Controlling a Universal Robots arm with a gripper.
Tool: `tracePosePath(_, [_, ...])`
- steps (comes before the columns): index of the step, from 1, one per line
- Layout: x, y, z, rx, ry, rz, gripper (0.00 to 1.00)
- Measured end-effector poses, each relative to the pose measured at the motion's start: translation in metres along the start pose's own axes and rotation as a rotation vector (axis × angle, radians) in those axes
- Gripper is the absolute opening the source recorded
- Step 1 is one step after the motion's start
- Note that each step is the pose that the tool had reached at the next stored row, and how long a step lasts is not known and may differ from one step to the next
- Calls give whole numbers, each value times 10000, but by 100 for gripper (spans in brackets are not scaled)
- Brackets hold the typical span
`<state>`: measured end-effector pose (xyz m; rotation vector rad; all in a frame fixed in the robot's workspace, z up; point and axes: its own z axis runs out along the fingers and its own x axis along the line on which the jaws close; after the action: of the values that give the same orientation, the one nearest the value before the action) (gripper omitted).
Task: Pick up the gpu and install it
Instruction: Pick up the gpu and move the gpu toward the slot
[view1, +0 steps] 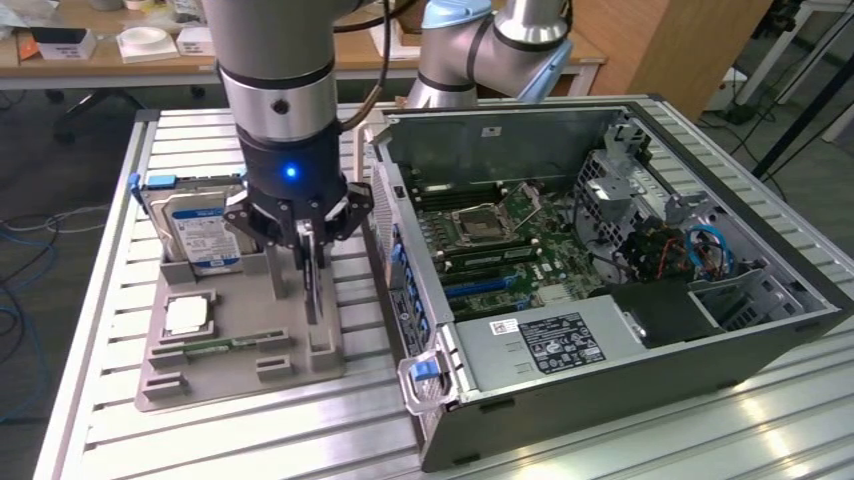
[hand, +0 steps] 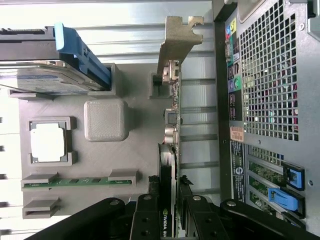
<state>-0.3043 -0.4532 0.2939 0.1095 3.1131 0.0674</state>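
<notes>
The black claw (view1: 310, 240) (hand: 170, 212) is pinched part-way shut against both faces of the gpu (view1: 312, 290) (hand: 172, 100), a thin, long dark circuit card with a silver metal bracket at one end. The gpu is held on edge above the grey plastic holder tray (view1: 227, 375) (hand: 135, 165), along the tray's side nearest the open black computer case (view1: 601, 250) (hand: 270, 75). The tray and the case sit on the slatted metal surface (view1: 114, 290).

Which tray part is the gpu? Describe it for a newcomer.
Beside the open black computer case sits a grey plastic tray. The gpu is held on edge above it, nearest the case: a thin dark circuit card with a silver bracket, unlike the green memory stick.
</notes>
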Motion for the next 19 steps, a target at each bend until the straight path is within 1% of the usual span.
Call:
tracePosePath(5, [-1, 2, -44, 0, 0, 0, 26])
tracePosePath(12, [-2, 3, -74, 1, 1, 0, 26])
tracePosePath(19, [-3, 6, -143, -1, -1, 0, 26])
